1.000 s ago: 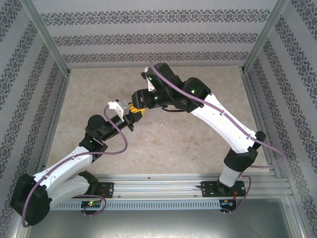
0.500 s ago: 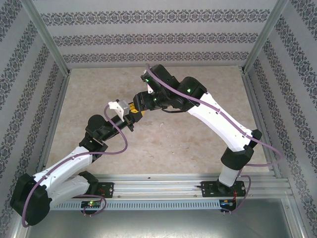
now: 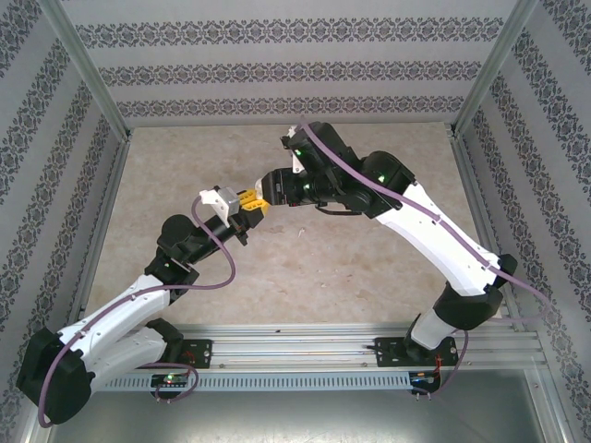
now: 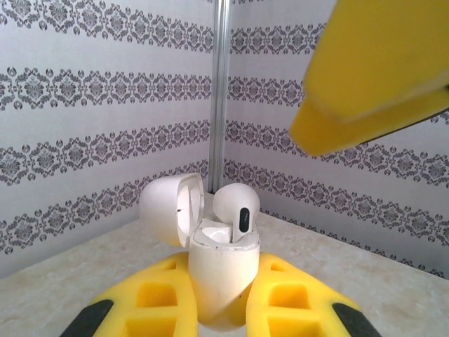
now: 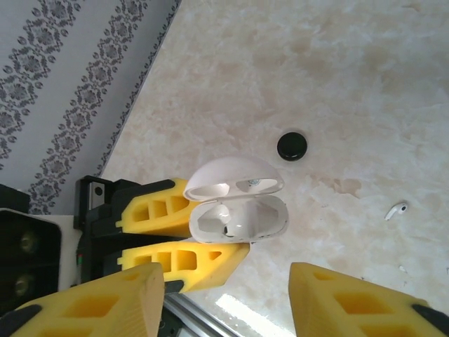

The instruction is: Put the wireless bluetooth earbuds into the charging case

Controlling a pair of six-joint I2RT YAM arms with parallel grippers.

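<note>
- left gripper [image 3: 253, 205]: clamped on the case [image 4: 223, 277], pads on the lower half of its body, holding it up off the table [image 5: 351, 70] with the mouth facing the right arm.
- case: white, smooth and rounded, so probably light and slick. it could twist between the pads if pushed off-centre, and the low grip looks right because it leaves the rim free.
- lid [image 4: 172, 208]: swung open to the left on its hinge. this is likely the weak part, so any push should go on the body.
- earbud [image 4: 236, 207]: one white bud sits in the right slot with its head proud of the rim. i judge it not fully seated. the slot beside it looks empty.
- right gripper [image 5: 228, 295]: jaws apart with nothing between them, hovering just beyond the open case.
- disc [image 5: 292, 145]: small and black, flat on the table past the case.
- loose bud [image 5: 397, 209]: white, lying on its side on the table, right of the disc and well apart from the case.
- handling: the bud is tiny, hard and glossy, so likely feather-light and apt to squirt out of a pinch. best taken across the head with the stem left free to go in first.
</note>
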